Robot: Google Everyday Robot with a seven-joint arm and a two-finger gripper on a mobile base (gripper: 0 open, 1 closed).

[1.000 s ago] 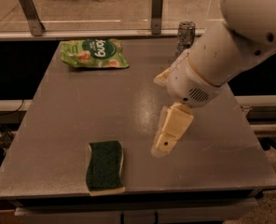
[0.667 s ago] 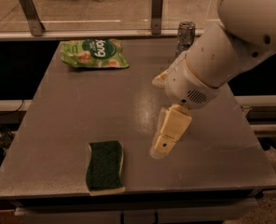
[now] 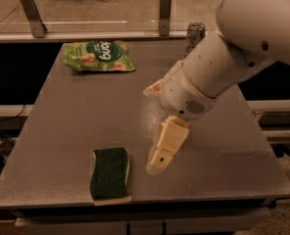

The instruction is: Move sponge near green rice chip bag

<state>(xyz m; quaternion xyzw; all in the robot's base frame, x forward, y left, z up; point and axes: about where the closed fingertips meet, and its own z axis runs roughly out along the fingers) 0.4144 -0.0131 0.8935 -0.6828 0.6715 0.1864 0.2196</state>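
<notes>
The sponge, dark green on top with a pale yellow base, lies flat near the table's front edge, left of centre. The green rice chip bag lies flat at the table's far left corner. My gripper hangs from the white arm over the middle of the table, just right of the sponge and a little above the surface. It is open and empty. One pale finger points down toward the table beside the sponge without touching it. The other finger shows only partly behind the wrist.
A crushed silver can stands at the table's far edge, partly behind my arm. The grey table ends close in front of the sponge. A rail with metal posts runs behind the table.
My gripper has moved a little left and down, closer to the sponge. The sponge and the chip bag have not moved.
</notes>
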